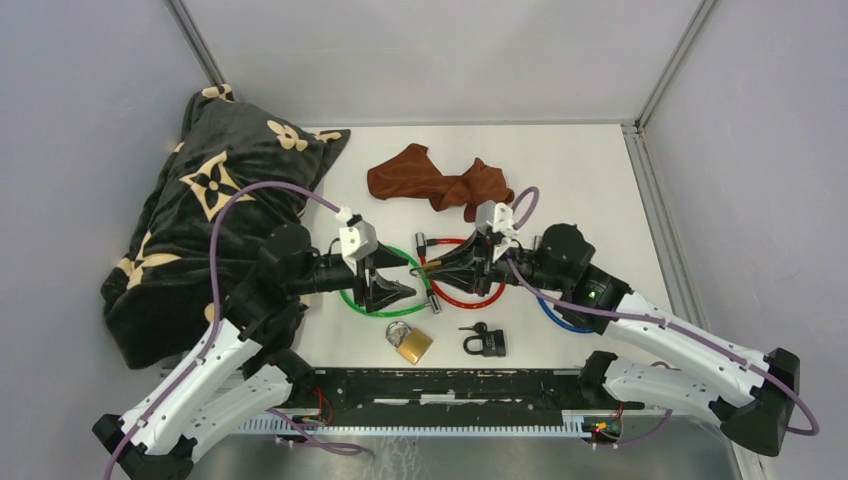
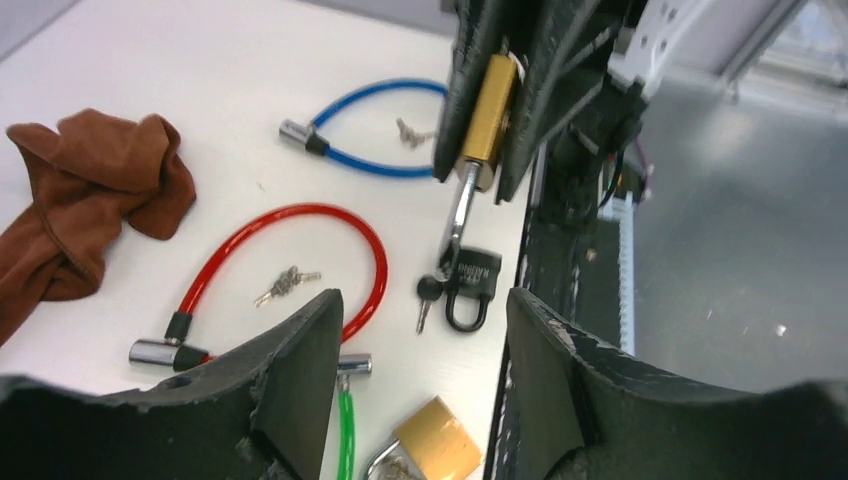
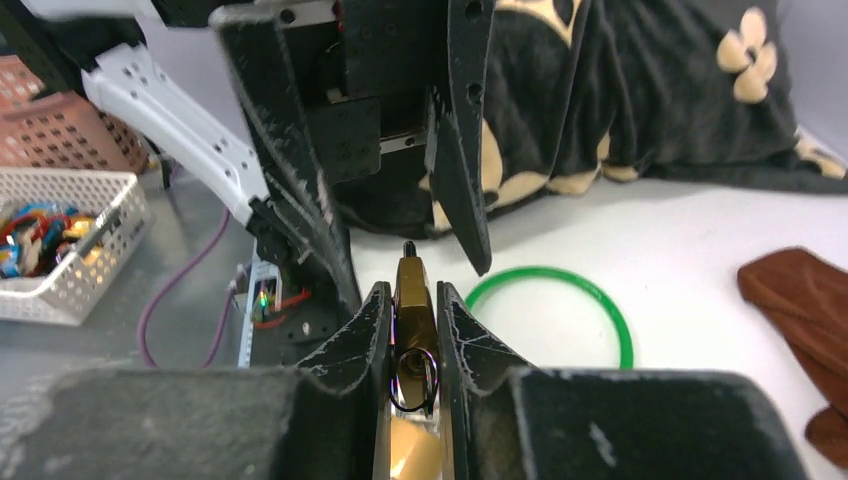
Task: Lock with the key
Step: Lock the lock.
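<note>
right fingers (image 3: 362,345): clamped tight on the brass padlock (image 2: 488,95), held up off the tabletop (image 1: 590,190), shackle poking out past the tips
left fingers (image 2: 295,375): spread wide, gripping nothing, facing the right pair
key: maybe that ring by the lock, hard to tell
below: black padlock (image 2: 472,280), red cable lock (image 2: 300,208)

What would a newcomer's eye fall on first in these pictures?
The two arms face each other mid-scene: the right gripper is clamped on a small brass padlock, its steel shackle pointing at the open left gripper. Near them lie a red cable lock, a green cable lock and a blue cable lock; a black blanket with cream flowers is heaped at the left.
</note>
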Action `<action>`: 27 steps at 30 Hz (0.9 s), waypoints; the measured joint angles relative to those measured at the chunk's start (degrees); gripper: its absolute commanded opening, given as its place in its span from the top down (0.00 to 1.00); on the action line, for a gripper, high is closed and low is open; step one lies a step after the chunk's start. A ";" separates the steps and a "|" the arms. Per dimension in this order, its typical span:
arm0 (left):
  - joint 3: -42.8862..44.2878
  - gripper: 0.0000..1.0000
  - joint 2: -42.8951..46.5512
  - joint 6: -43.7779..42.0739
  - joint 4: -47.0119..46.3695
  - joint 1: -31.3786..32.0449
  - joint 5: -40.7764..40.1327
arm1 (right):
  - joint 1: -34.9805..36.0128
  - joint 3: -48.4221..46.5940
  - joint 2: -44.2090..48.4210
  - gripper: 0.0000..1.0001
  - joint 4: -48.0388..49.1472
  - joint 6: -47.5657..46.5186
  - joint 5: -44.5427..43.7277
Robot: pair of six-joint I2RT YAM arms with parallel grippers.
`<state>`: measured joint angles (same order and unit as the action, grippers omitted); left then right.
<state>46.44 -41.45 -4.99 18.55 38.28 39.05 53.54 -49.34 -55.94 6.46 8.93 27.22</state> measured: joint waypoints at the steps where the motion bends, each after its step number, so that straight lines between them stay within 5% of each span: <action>1: 0.00 0.35 0.44 2.71 -1.97 -1.03 0.48 | -0.17 1.42 1.07 1.00 2.36 0.63 0.07; 8: -1.29 0.44 2.64 16.81 -16.68 -3.34 5.22 | -1.49 12.63 7.48 1.00 21.00 7.48 0.96; 16: -4.17 0.58 1.38 27.39 -29.51 -3.34 8.09 | -1.53 13.29 5.70 1.00 32.70 12.76 1.42; 23: -4.44 0.46 0.17 29.90 -32.48 -3.32 8.02 | -1.53 13.27 4.07 1.00 36.24 14.43 2.49; 27: -4.55 0.70 0.17 30.51 -33.99 -3.30 8.00 | -1.53 13.27 3.67 1.00 36.37 14.75 2.54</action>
<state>41.89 -41.28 25.52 -15.44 34.98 47.05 52.01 -36.07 -52.27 42.83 23.68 29.76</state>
